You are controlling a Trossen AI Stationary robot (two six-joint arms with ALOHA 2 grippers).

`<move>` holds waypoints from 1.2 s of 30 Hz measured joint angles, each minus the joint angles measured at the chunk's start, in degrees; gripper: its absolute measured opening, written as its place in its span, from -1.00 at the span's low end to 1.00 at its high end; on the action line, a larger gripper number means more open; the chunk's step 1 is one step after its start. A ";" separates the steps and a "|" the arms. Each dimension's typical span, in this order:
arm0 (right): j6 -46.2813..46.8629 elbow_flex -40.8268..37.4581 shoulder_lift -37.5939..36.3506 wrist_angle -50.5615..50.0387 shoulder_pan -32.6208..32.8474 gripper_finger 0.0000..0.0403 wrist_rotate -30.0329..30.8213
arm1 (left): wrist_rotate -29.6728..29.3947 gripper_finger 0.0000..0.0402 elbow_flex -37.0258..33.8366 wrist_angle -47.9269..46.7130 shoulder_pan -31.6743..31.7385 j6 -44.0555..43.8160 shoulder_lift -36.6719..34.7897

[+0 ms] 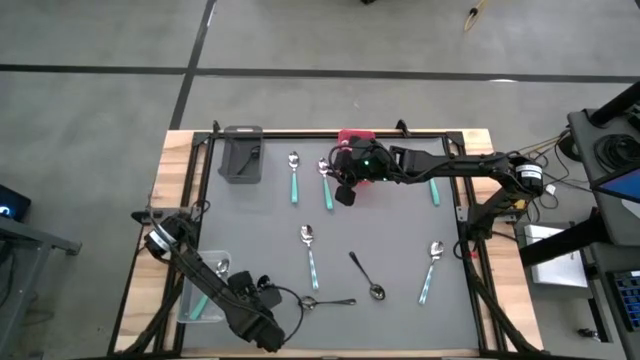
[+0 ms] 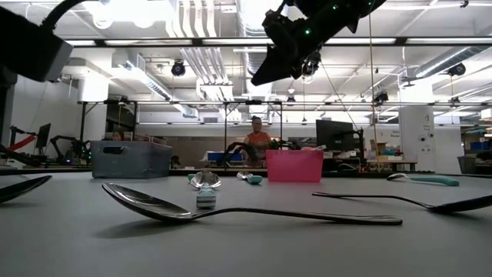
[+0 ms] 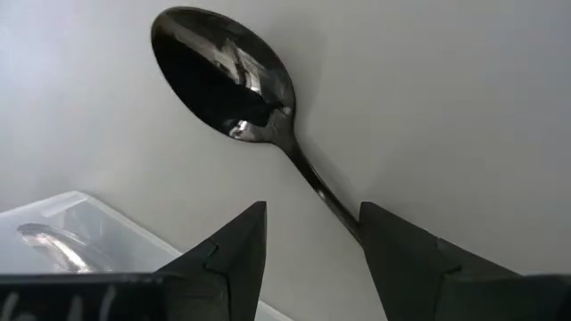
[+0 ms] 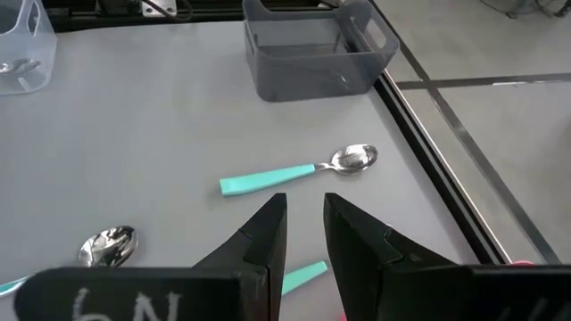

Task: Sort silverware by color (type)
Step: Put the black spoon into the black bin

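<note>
The left claw [image 3: 310, 245] is partly open over the thin handle of a dark spoon [image 3: 227, 80], which lies flat on the table beside the clear bin [image 1: 200, 290]. The handle runs aslant under one finger. Farther off, the right claw [image 4: 303, 236] is held nearly pressed together, empty, above a teal spoon [image 4: 299, 171].

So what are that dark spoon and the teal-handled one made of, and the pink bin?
The dark spoon looks like polished black-coated metal: its bowl mirrors the ceiling lights. The teal-handled spoon seems to pair a shiny steel bowl with a matte, probably plastic handle. The pink bin looks like opaque moulded plastic, with evenly coloured, dull walls.
</note>
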 joint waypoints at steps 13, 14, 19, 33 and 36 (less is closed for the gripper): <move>-1.53 -0.02 0.02 -1.11 0.00 -0.66 0.05 | -0.38 -0.24 -4.57 5.63 0.22 -0.42 -2.20; -1.53 -0.02 0.02 -1.10 0.00 -0.66 0.05 | -0.36 -0.26 -4.55 5.82 0.24 -0.42 -2.20; -1.53 -0.02 0.02 -1.08 0.00 -0.66 0.08 | -0.02 -0.45 -4.48 6.66 0.23 -2.67 -1.85; -1.89 -0.02 0.02 -1.43 -0.02 -0.66 0.10 | 0.04 -0.97 -3.88 7.72 0.22 -6.78 -1.63; -1.88 -0.02 0.02 -1.46 -0.02 -0.66 0.12 | -0.13 -0.99 -3.43 7.42 0.22 -7.47 -1.63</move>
